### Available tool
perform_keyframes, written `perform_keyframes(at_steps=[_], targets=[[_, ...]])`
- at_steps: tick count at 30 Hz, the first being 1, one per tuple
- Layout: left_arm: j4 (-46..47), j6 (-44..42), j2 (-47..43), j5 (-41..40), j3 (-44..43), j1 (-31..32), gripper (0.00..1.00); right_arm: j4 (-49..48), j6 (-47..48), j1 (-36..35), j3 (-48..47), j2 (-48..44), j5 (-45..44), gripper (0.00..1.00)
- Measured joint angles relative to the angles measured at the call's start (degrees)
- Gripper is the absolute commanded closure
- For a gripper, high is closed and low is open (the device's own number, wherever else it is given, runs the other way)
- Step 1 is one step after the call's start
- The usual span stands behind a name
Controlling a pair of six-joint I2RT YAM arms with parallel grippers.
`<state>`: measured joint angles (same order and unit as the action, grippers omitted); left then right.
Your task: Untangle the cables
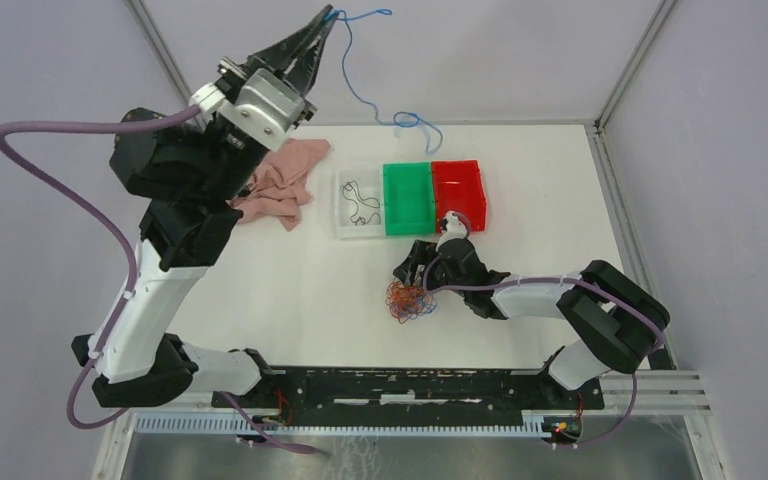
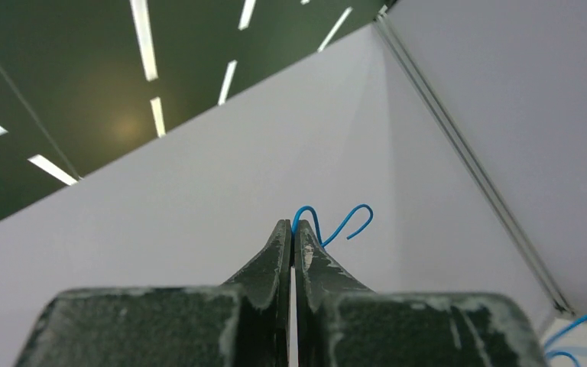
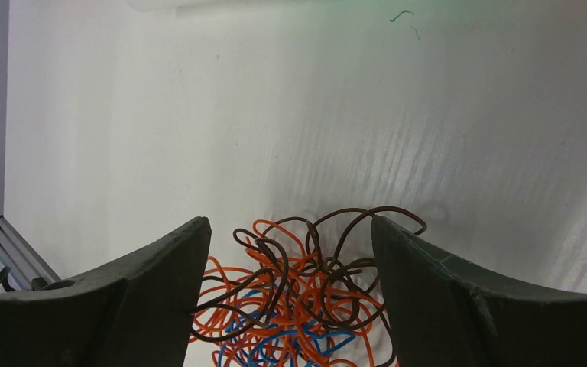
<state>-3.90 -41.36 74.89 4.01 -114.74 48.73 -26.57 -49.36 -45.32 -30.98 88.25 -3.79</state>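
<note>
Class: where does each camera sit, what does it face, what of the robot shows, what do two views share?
Top external: above, behind, looking down on the table; both arms.
Left wrist: raised, facing wall and ceiling; left end effector shut on blue cable.
Right wrist: low, facing cable wad; open right end effector.
Shared: cable wad, top and right wrist.

Blk/white arms (image 1: 155,300) w/ purple cables (image 1: 60,170), silver wrist housing (image 1: 265,105), dark scuffed fingers (image 3: 443,283).

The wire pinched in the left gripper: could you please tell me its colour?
The wire is blue; the left wrist view shows it best.
</note>
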Motion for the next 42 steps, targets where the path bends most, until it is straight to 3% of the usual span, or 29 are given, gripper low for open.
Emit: perform_keyframes(at_steps=[5, 11, 24, 33, 42], targets=[[6.54, -1.97, -0.94, -1.44, -1.07, 0.0, 0.97, 1.7, 0.42, -0.02, 0.0, -0.11, -0.39, 0.15], [5.05, -2.4, -2.86, -1.36, -0.74, 0.0, 0.97, 7.13, 2.1, -0.02, -0.81, -4.07, -1.33, 0.1], [-1.14, 0.11, -6.38, -0.7, 16.0, 0.0, 0.97, 22.14, 9.25, 1.11, -12.57, -18.6, -5.64, 0.01], [-1.79, 2.25, -6.49, -0.7, 28.48, 0.0, 0.97, 26.86, 11.45, 6.03, -17.84, -19.85, -5.4, 0.02], [-0.09, 2.6, -0.33, -2.49, 30.4, 0.0, 0.97, 31.08, 11.72, 10.19, -18.47, -19.61, -6.86, 0.04]])
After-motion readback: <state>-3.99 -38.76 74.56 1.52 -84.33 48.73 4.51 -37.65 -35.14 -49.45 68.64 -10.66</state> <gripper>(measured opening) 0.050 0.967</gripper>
